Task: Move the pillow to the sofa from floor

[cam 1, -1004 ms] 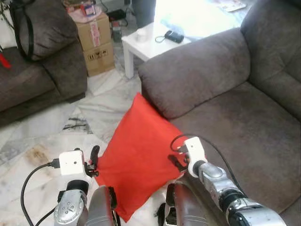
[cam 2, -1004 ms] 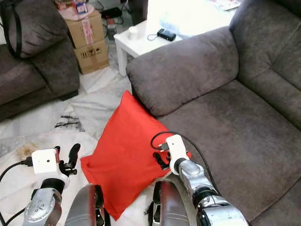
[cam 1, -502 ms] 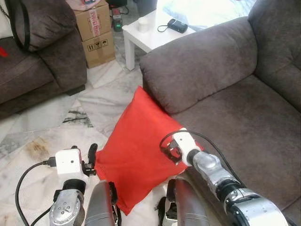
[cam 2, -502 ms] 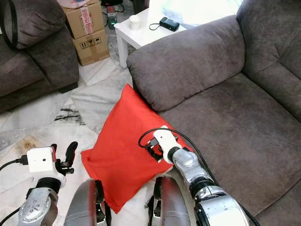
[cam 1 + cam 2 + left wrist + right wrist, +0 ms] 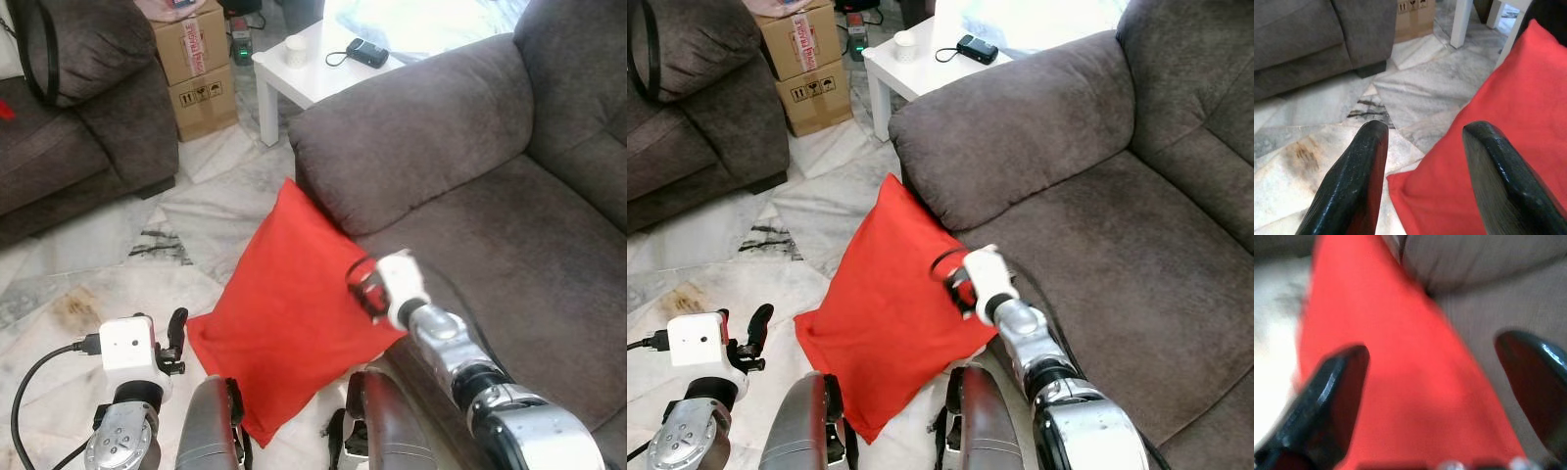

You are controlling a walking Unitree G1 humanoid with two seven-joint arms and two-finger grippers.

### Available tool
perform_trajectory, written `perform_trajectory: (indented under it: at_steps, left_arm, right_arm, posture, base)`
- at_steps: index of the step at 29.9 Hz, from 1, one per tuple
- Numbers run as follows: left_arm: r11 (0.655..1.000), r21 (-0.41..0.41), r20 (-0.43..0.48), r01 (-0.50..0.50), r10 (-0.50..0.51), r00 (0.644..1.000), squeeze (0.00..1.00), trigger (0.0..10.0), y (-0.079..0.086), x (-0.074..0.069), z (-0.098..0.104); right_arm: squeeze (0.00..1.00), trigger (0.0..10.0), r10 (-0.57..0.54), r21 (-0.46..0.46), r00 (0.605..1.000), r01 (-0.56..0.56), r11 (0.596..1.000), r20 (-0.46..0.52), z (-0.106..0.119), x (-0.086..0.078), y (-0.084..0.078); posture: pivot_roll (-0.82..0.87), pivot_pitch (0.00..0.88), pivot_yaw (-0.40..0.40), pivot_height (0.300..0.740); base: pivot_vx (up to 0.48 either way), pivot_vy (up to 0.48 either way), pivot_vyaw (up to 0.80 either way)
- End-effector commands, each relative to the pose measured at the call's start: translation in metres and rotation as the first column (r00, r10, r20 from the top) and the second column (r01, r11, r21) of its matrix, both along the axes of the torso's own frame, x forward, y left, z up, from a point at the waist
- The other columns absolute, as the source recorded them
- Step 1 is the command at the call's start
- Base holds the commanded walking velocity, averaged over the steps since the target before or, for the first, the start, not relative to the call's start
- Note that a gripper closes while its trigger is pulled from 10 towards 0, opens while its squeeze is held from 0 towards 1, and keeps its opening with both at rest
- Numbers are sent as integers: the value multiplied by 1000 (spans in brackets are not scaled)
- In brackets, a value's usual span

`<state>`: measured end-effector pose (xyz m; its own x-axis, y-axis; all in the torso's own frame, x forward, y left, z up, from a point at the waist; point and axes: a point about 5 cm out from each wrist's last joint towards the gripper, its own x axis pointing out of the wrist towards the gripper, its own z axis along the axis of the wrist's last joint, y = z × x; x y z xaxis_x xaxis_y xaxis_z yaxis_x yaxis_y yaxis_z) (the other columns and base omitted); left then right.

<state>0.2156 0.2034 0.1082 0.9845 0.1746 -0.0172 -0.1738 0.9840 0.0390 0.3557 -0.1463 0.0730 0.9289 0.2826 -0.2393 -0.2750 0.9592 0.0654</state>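
Two grippers flank the red pillow [image 5: 284, 313], which stands on the marble floor [image 5: 118, 264] leaning against the front of the grey sofa [image 5: 490, 235], its lower corner in view between the robot's own legs. Beyond the right gripper [image 5: 1432, 396], fingers [image 5: 1327, 391] spread wide, the blurred wrist view shows the pillow's sofa-side edge and the seat cushion. Just outside the pillow's left corner, the left gripper [image 5: 1422, 161] hangs open above the floor.
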Motion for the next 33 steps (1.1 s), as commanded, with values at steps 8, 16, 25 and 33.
perform_trajectory:
  at_steps: [8,16,25,33]
  left_arm:
    - [999,48,81,-25,21,996,0,10000,-2,18,10]
    - [998,65,108,1,-8,994,0,10000,-7,31,12]
    - [998,62,122,23,-30,992,0,10000,-8,44,12]
    - [998,64,133,19,-27,991,0,10000,-5,48,13]
  right_arm:
    - [0,10000,-103,210,965,52,976,241,17,-13,-24]
    - [0,10000,-103,229,923,17,973,370,36,-29,-26]
    - [0,10000,-110,247,935,25,969,336,32,-33,-17]
    - [0,10000,-109,245,934,25,969,340,37,-28,-15]
  posture:
    - [67,211,-57,623]
    - [44,157,-24,623]
    - [44,99,2,623]
    - [51,75,3,623]
  base:
    - [0,0,0]
    - [0,0,0]
    - [0,0,0]
    - [0,0,0]
